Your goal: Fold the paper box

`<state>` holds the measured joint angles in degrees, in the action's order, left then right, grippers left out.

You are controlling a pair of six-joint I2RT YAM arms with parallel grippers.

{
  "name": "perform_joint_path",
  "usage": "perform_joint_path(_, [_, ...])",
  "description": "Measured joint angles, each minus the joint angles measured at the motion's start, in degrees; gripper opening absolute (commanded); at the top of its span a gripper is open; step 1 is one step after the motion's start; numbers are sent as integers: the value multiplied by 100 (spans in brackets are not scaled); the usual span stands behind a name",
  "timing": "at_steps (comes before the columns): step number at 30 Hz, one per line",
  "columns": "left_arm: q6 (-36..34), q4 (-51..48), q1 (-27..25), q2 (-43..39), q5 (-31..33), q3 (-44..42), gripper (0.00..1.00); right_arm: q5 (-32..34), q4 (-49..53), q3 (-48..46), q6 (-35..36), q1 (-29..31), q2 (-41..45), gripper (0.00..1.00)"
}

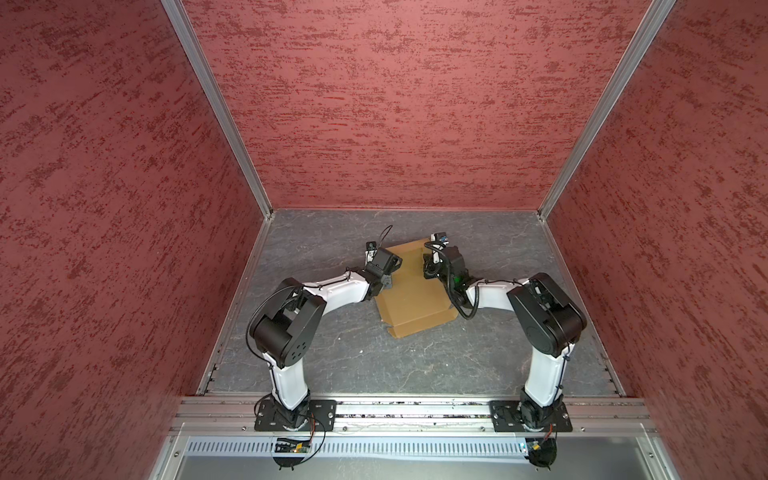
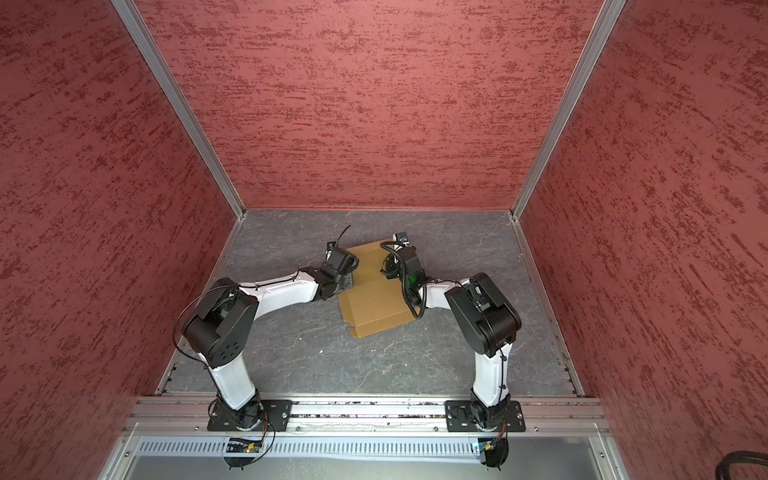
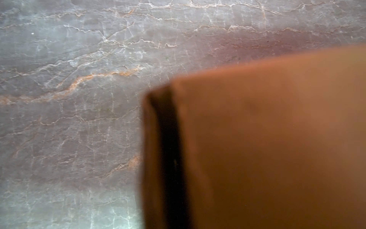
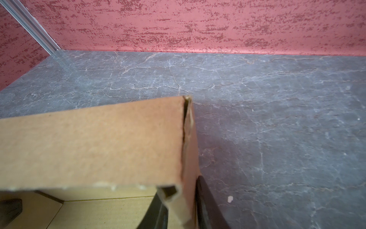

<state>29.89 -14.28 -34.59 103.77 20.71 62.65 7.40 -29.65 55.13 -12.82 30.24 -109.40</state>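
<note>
On the left in both top views: left gripper (image 1: 386, 283), down at the left edge of the paper box (image 1: 415, 293), tips buried under its own wrist. From the left wrist camera, only a blurred tan side of the paper box (image 3: 267, 148) close up, with a dark strip alongside, over grey veined table (image 3: 69, 119); fingers not to be made out. Closed tight; impossible to tell whether on cardboard.

In the middle: lying on the table (image 1: 332, 353) between the two arms, skewed to its edges, with the near flap (image 1: 419, 326) spread flat toward the arms' bases. Side walls hard to read from above, masked by the wrists.

On the right: right gripper (image 1: 430, 270) at the box's right side, likewise hidden from above. Shown by the right wrist camera alone: right gripper (image 4: 182, 214) astride the upright right wall (image 4: 189, 158), one dark finger (image 4: 208, 206) outside and its mate inside, still part open, so not yet clamped on that wall. Also only there: the far wall raised to meet it at a corner, the pale inner floor (image 4: 109, 212), and the red wall (image 4: 198, 23) beyond.
</note>
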Motion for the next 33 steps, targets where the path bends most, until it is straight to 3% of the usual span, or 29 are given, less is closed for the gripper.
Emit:
perform_joint_path(9, [-44, -22, 50, 0, -142, 31, 0, 61, -13, 160, 28, 0, -144, 27])
perform_joint_path(21, [-164, -205, 289, 7, -654, 181, 0, 208, 170, 262, 138, 0, -160, 12])
perform_joint_path(33, [-365, -1547, 476, 22, -1554, 813, 0, 249, 1484, 678, 511, 9, 15, 9])
